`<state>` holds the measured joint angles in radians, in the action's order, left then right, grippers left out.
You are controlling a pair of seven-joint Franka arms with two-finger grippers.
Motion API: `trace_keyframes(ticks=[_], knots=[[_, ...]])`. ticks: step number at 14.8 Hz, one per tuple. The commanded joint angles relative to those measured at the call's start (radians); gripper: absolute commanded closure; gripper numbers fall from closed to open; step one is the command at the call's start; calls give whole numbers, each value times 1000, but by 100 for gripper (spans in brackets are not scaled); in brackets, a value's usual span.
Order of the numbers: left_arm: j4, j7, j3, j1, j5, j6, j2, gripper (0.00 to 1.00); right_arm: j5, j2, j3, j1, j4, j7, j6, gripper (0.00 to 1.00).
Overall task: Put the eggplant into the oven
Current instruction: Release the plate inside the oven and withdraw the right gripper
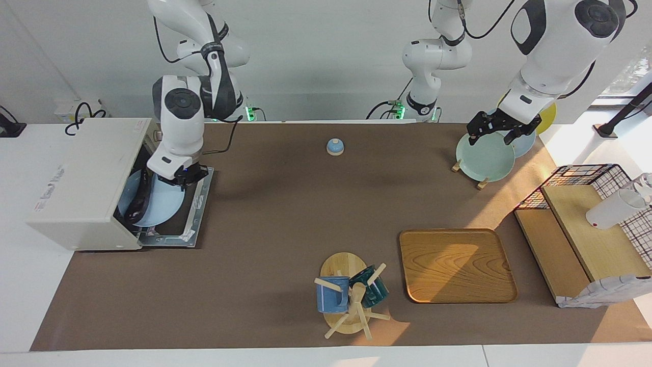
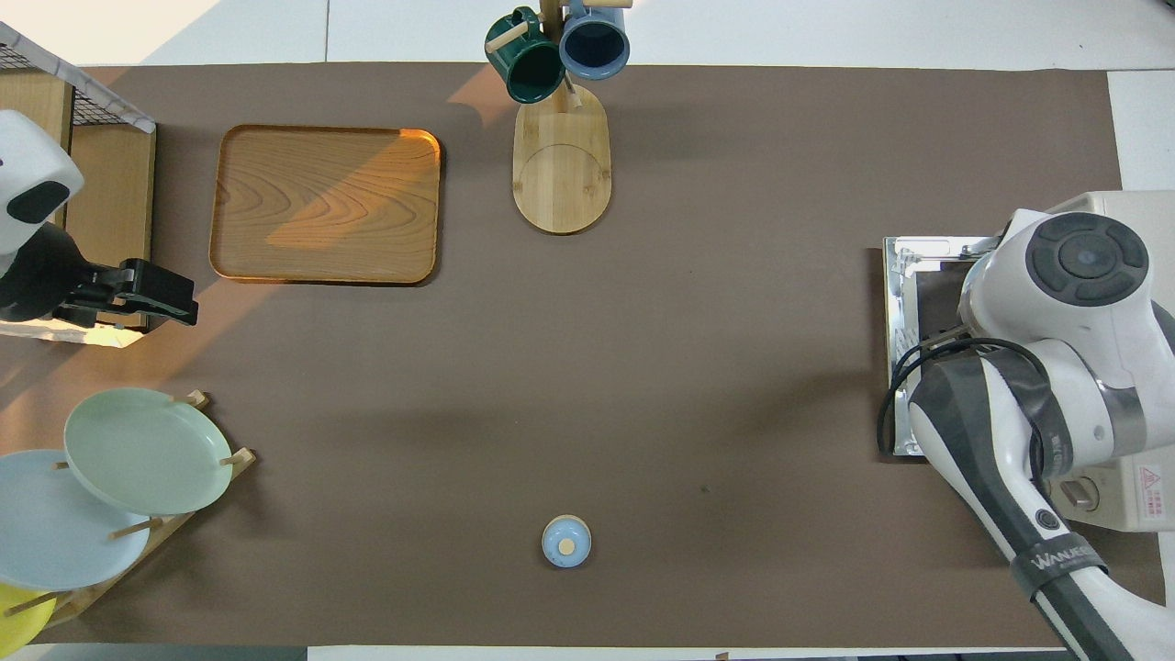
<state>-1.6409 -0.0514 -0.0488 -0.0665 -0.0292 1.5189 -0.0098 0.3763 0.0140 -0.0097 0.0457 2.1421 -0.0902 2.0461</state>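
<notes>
The eggplant [image 1: 136, 204] lies dark and glossy on a light blue plate [image 1: 164, 203]. My right gripper [image 1: 179, 176] is shut on the plate's rim and holds it tilted over the open drop-down door [image 1: 196, 220] of the oven [image 1: 84, 178]. The plate's eggplant side sits just inside the oven's mouth. In the overhead view the right arm hides plate and eggplant; only the oven's top [image 2: 1138, 204] and door edge [image 2: 904, 275] show. My left gripper [image 1: 501, 130] [image 2: 165, 303] hangs open and holds nothing over the plate rack, waiting.
A small blue lid [image 1: 334, 147] sits near the robots at mid table. A mug tree [image 1: 351, 298] and wooden tray [image 1: 456, 265] stand farther out. A plate rack with a green plate [image 1: 484, 158] and a wire shelf [image 1: 586, 224] fill the left arm's end.
</notes>
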Motion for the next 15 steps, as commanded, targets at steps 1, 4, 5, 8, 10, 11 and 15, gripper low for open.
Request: trace_keyframes(ticks=[1,4,5,8,10,11,15], knots=[[10,-13,-5,7,-8,0,2,0,10,-23,16,-53,44,-43,25,100],[9,-12,-5,7,-9,0,-1,0,-2,-28,16,-66,68,-37,28,100],[9,-10,-5,11,-9,1,-1,0,-5,-34,16,-78,90,-36,60,100],[7,-8,-5,4,-8,0,-2,0,-5,-45,17,-106,145,-37,131,100],[0,-10,-3,5,-8,1,-4,0,-5,-48,17,-106,145,-42,132,81],[0,-8,-2,8,-8,0,-4,0,-5,-48,17,-106,145,-43,132,77],[0,-10,-2,14,-8,-2,-4,0,-20,-40,52,-90,66,-48,40,66]])
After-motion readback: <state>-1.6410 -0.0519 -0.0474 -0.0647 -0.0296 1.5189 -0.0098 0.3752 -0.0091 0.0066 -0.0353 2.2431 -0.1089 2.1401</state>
